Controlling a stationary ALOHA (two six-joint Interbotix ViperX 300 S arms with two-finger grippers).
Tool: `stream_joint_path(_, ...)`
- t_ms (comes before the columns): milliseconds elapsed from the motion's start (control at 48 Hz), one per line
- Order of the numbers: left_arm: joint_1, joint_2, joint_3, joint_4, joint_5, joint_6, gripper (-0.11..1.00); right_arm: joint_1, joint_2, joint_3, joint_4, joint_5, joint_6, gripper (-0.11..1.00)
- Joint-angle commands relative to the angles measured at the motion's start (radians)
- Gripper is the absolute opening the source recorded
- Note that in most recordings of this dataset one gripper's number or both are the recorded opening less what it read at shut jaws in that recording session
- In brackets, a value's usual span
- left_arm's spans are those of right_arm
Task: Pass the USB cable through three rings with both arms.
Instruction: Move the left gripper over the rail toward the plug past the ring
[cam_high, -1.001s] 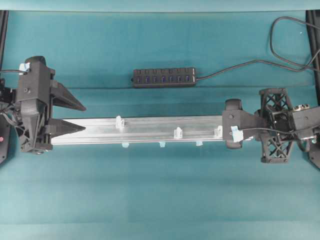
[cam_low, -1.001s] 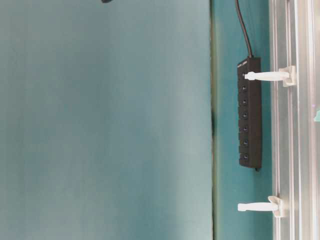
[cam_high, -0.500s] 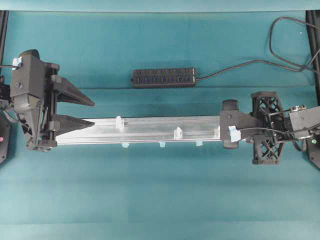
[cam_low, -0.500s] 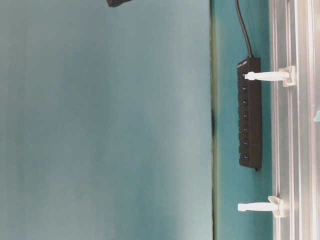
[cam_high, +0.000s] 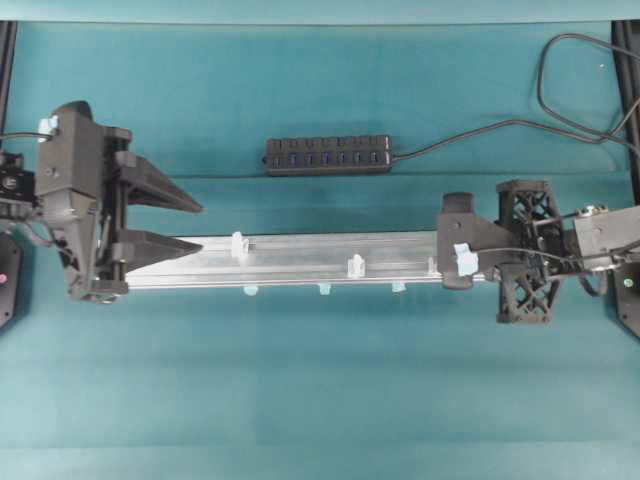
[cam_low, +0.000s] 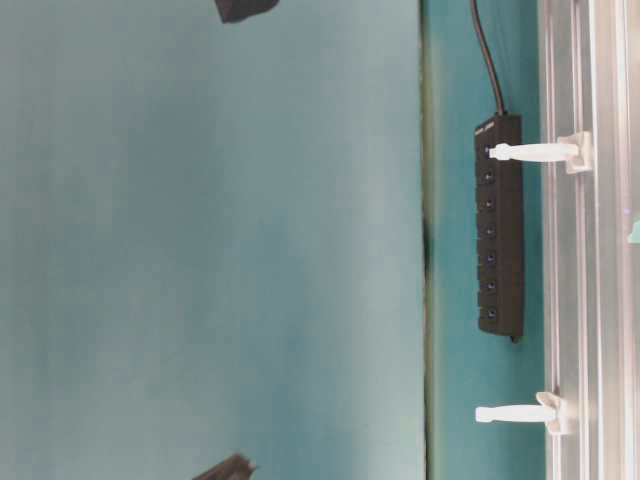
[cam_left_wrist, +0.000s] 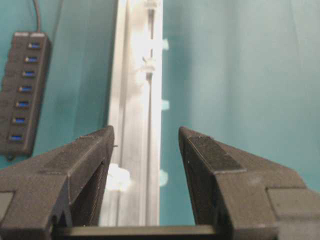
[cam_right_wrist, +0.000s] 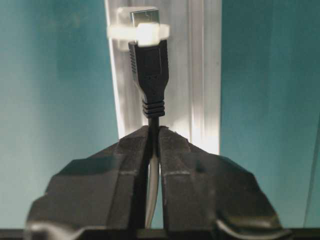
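Note:
In the right wrist view my right gripper (cam_right_wrist: 154, 131) is shut on the USB cable just behind its black plug (cam_right_wrist: 150, 65). The plug's metal tip sits in a whitish ring (cam_right_wrist: 137, 31) on the silver rail (cam_right_wrist: 200, 75). From overhead, the three rings (cam_high: 239, 243) (cam_high: 354, 265) (cam_high: 434, 264) stand along the rail (cam_high: 300, 262), and the right gripper (cam_high: 443, 258) is at the rightmost one. My left gripper (cam_high: 198, 225) is open at the rail's left end, holding nothing. In the left wrist view its jaws (cam_left_wrist: 146, 131) frame the rail, with the nearest ring (cam_left_wrist: 119, 176) by the left finger.
A black multi-port hub (cam_high: 328, 155) lies behind the rail, and its cord (cam_high: 480, 135) runs off to the back right. Small pale blue tabs (cam_high: 324, 290) sit along the rail's front edge. Teal cloth covers the table.
The left gripper has moved right towards the rail's left end, still open. The right gripper has slid a little left along the rail with the plug, towards the rightmost ring.

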Motion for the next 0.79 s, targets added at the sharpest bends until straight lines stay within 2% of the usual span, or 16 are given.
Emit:
stream_joint_path(0,0.002,0.025,-0.040,0.003,-0.046,0.003,0.56,-0.005,0.008,-0.012,-0.002,-0.031,0.006,-0.09)
stream_joint_path(313,0.008,0.241,-0.115,0.002,-0.256,0.003,0.56,-0.005,0.040,-0.017,-0.002,-0.120,0.011,-0.09)
stream_joint_path(479,0.012,0.348,-0.163,0.002,-0.304,0.012,0.56,-0.006,0.029,-0.006,-0.002,-0.141,0.011,-0.09)
stream_joint_path(646,0.015,0.437,-0.212,0.003,-0.344,0.069,0.56,-0.011,0.012,0.012,-0.002,-0.179,0.012,-0.09)
stream_joint_path(771,0.017,0.497,-0.258,0.002,-0.344,0.086,0.56,-0.017,0.002,0.028,-0.002,-0.229,0.031,-0.09)
